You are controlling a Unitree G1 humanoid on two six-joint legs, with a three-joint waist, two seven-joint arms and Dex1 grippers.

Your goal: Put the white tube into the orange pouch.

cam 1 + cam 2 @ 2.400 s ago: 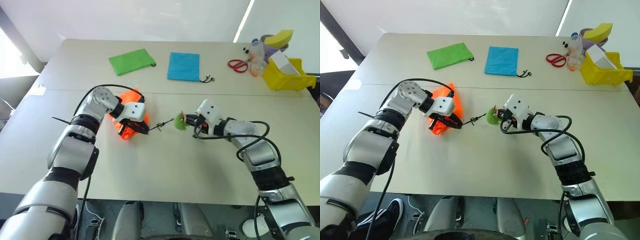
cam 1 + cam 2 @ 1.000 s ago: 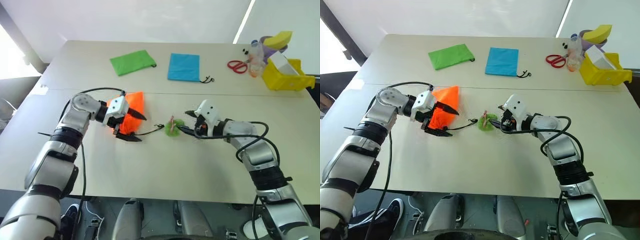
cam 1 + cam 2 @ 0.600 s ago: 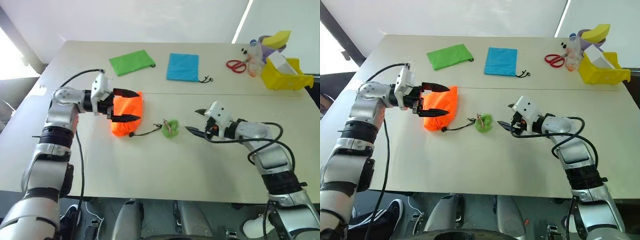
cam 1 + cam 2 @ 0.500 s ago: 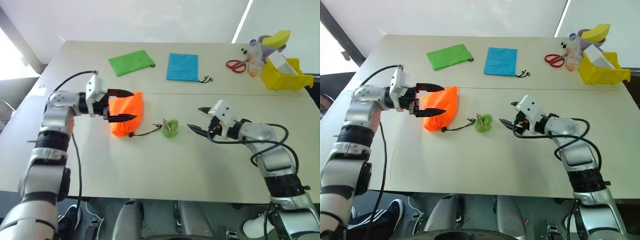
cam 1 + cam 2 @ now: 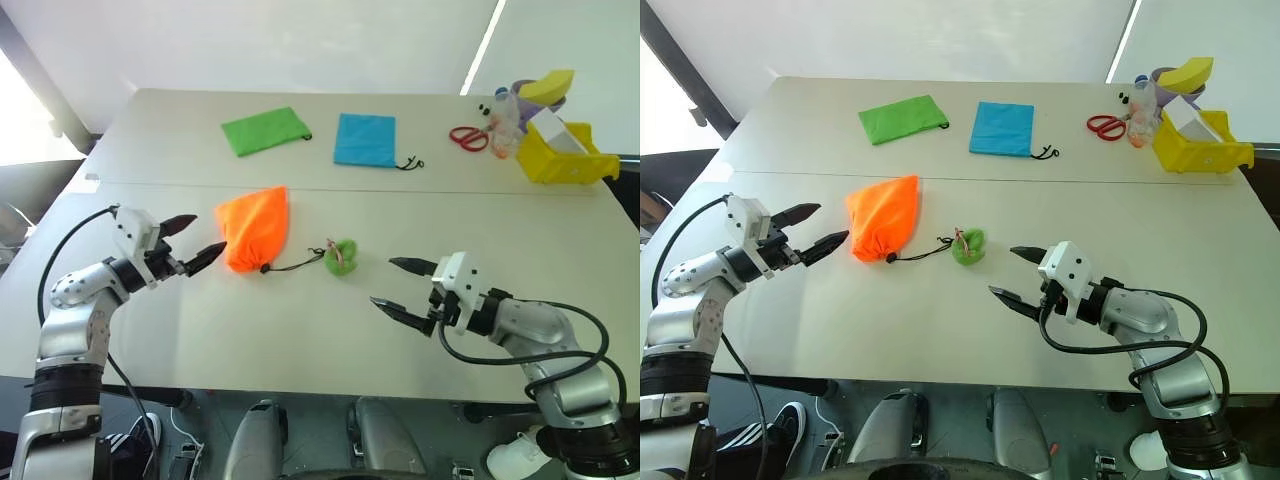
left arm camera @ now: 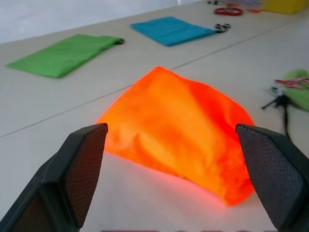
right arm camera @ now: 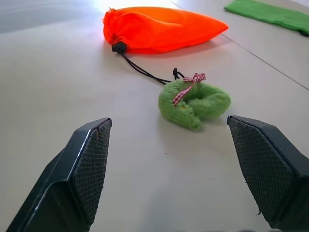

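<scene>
The orange pouch lies bulging on the table left of centre, its mouth drawn shut by a dark cord. The cord runs to a green ring-shaped object with a red bow. My left gripper hovers open just left of the pouch, pointing at it without touching. In the left wrist view the pouch sits between and beyond the two fingers. My right gripper is open and empty, lower right of the green ring and apart from it. The white tube is out of view.
At the back of the table lie a green pouch and a blue pouch. Red scissors, a small bottle and a yellow bin stand at the back right. A seam crosses the table behind the orange pouch.
My left gripper let go of the orange pouch and drew away to the left. My right gripper pulled back from the green ring toward the table's front edge. The pouch now lies bulging.
</scene>
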